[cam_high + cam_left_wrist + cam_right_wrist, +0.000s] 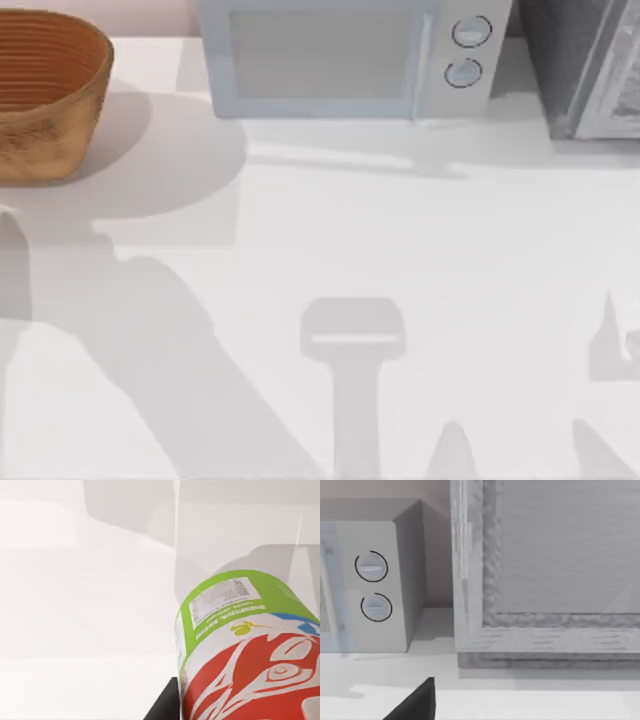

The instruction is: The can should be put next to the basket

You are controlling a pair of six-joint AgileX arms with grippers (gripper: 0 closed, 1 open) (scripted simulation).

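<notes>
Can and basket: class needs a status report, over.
Left pincer carrying the can, tilted, above the table. Basket at far left. Right arm parked near the microwave. Nothing in the way.

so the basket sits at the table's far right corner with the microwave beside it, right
Not quite. In the top view the basket sits at the table's far left corner, not the right. The microwave does stand beside it, on its right along the back edge.

The round woven orange-brown basket (45, 95) stands upright at the tabletop's far left corner. The can (247, 650), red, white and green, appears tilted, close to the left wrist camera.
</notes>
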